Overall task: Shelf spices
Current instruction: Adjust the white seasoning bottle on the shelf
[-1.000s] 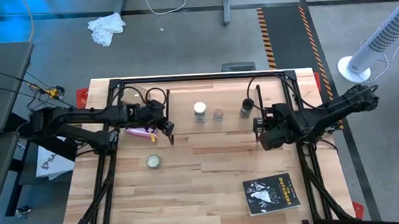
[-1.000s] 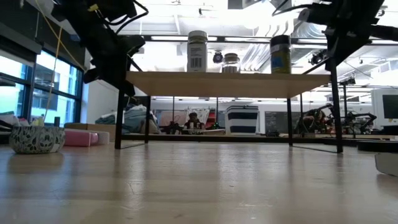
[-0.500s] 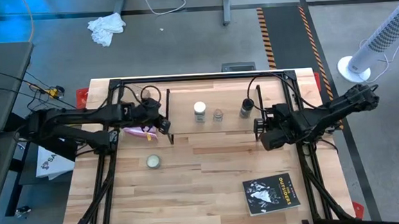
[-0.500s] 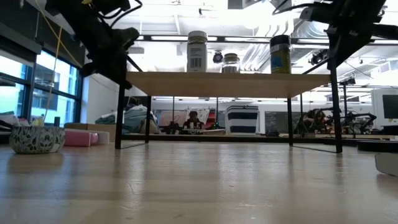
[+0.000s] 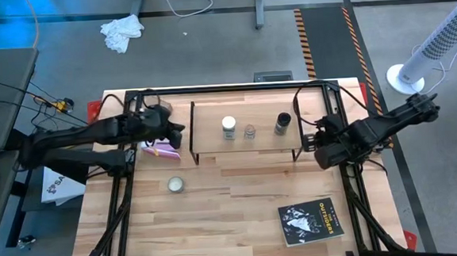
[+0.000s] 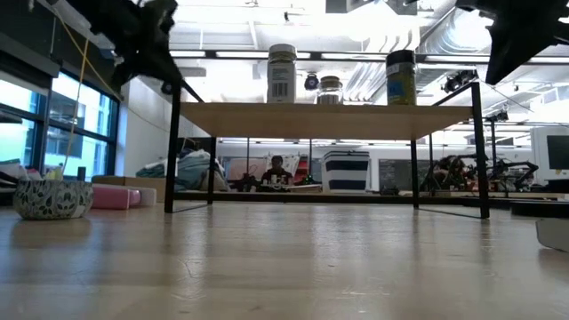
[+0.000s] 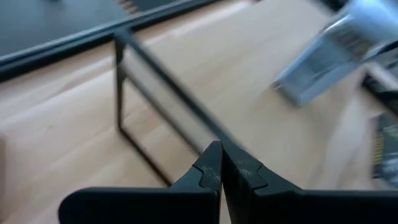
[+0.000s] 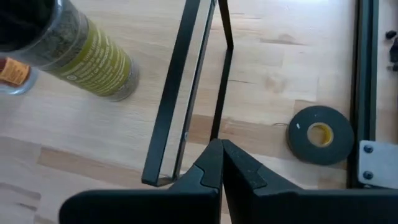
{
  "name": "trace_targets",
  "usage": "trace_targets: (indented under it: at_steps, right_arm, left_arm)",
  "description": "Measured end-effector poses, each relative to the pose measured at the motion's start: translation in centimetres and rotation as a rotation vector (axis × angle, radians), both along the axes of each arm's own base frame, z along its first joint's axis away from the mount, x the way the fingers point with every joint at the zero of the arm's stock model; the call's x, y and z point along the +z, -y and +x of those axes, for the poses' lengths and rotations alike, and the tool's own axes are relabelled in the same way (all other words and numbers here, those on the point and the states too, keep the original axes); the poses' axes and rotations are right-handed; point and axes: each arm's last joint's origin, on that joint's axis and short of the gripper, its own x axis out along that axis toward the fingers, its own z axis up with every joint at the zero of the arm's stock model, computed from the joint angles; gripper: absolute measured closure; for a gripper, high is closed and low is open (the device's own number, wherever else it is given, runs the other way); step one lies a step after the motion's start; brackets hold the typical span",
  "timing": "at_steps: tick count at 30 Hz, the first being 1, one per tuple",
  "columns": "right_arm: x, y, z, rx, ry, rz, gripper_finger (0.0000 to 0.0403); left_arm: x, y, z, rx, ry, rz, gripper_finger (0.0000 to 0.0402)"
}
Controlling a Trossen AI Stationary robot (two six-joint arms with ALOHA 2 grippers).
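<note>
The shelf (image 5: 245, 113), a low rack with a light wood top on thin black legs, stands toward the table's far side. Three jars stand upright on it: white-capped (image 5: 228, 126), small clear glass (image 5: 249, 131) and dark (image 5: 282, 123). The low view shows all three on the shelf's top (image 6: 324, 119). My left gripper (image 5: 180, 136) is shut and hovers just off the shelf's left end. My right gripper (image 5: 311, 144) is shut too, just beyond the shelf's right end. The right wrist view looks down on the dark jar (image 8: 84, 55) and the shelf's end frame (image 8: 186, 93).
A flat pale round tin (image 5: 175, 184) lies near-left of the shelf, with a pink object (image 5: 162, 150) beside the left gripper. A dark book (image 5: 310, 220) lies at the near right. A tape roll (image 8: 320, 134) sits by the black table frame (image 5: 210, 89). Bare wood lies between shelf and near edge.
My left gripper has drawn back from the shelf's left near corner, toward the table's left and far edge, and risen. My right gripper has pulled away from the shelf's right end, toward the table's right edge, and risen. The shelf and jars have stayed in place.
</note>
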Motion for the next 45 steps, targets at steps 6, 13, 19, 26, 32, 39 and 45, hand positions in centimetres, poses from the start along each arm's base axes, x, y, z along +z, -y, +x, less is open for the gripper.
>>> trace_targets:
  at_steps: [6,13,19,26,32,39,45]
  right_arm:
    - [0.5,0.3,-0.7,0.06,0.007,-0.023,0.0403]
    - [1.4,1.0,-2.0,0.189,0.006,-0.088,0.0403]
    - [2.7,2.0,-4.2,0.326,0.087,-0.151,0.0403]
    - [4.6,1.5,-3.7,0.632,0.266,-0.156,0.0403]
    - [3.4,-2.0,1.7,0.897,0.268,0.102,0.0403]
    - [-1.4,-8.5,7.2,0.956,0.153,0.339,0.0403]
    - [-2.7,-12.2,7.5,0.788,0.236,0.394,0.0403]
  left_arm:
    - [1.7,0.2,0.1,-0.101,0.162,0.026,0.0401]
    - [2.1,1.0,0.4,-0.257,0.214,-0.01,0.0401]
    - [4.3,2.3,-0.2,-0.282,0.095,-0.019,0.0401]
    - [7.3,4.8,-1.0,-0.309,-0.186,-0.015,0.0401]
    - [4.9,7.5,0.7,-0.478,-0.378,-0.003,0.0401]
    - [2.6,11.1,0.3,-0.702,-0.354,-0.038,0.0401]
    - [0.8,12.7,-3.8,-0.727,-0.175,-0.114,0.0401]
